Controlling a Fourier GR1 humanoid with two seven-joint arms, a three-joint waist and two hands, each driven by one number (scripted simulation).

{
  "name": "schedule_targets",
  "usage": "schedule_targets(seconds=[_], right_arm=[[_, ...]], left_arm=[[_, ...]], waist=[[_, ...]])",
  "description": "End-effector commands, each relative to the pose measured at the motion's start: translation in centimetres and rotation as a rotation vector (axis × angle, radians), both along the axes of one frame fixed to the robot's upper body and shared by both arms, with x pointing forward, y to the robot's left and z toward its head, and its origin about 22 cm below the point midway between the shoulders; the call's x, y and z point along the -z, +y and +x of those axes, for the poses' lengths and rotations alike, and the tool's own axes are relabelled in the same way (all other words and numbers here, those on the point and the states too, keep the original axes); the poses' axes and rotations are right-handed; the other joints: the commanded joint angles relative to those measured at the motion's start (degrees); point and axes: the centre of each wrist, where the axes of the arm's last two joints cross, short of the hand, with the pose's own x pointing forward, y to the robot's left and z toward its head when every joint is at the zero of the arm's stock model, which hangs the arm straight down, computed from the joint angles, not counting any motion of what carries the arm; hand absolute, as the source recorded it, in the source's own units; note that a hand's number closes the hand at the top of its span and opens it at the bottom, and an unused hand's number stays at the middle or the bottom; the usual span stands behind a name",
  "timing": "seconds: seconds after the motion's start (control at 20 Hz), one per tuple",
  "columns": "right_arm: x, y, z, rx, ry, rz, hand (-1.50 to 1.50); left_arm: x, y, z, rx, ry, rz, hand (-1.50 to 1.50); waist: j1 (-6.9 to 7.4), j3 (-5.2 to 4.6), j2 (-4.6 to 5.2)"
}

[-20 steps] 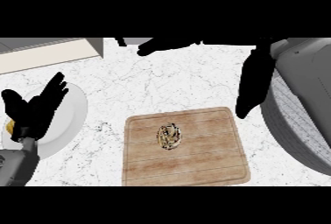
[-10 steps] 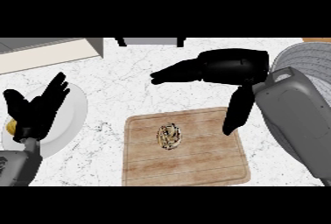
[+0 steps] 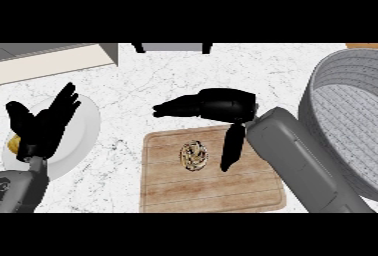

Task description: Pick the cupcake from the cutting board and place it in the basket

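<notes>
A small brown and cream cupcake (image 3: 194,155) sits near the middle of the wooden cutting board (image 3: 210,192). My right hand (image 3: 218,105) hovers over the board's far edge, open, its fingers stretched to the left and its thumb hanging down just right of the cupcake without touching it. The grey woven basket (image 3: 334,105) stands at the right edge of the view. At the left my left hand (image 3: 43,125) rests open, fingers up, over a white plate.
A white plate (image 3: 77,135) lies at the left with a yellowish item (image 3: 12,144) partly hidden by my left hand. A beige panel (image 3: 52,62) sits at the far left, a dark-legged object (image 3: 171,47) at the top edge.
My right hand and forearm have swung down and left from the far right, now over the board's far edge close to the cupcake. The basket shows more fully. The left hand stayed still.
</notes>
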Motion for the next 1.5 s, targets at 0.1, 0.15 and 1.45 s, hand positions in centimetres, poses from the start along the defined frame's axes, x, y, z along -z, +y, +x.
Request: schedule_targets(seconds=[0.1,0.15,1.45], right_arm=[[3.3,3.0,-0.9,-0.02,-0.019,-0.069,-1.5],[2.2,4.8,-1.0,-0.016,-0.035,-0.105,-1.5],[8.7,0.6,0.1,-0.138,0.0,-0.142,-1.5]], left_arm=[[0.4,-0.9,-0.4,-0.007,-0.01,0.009,0.0],[-0.4,-0.2,-0.3,0.0,0.01,0.016,0.0],[0.7,-1.2,0.6,0.002,-0.006,0.001,0.0]], waist=[[-0.24,-0.01,-0.15],[-0.14,-0.02,-0.18],[-0.52,-0.02,-0.12]])
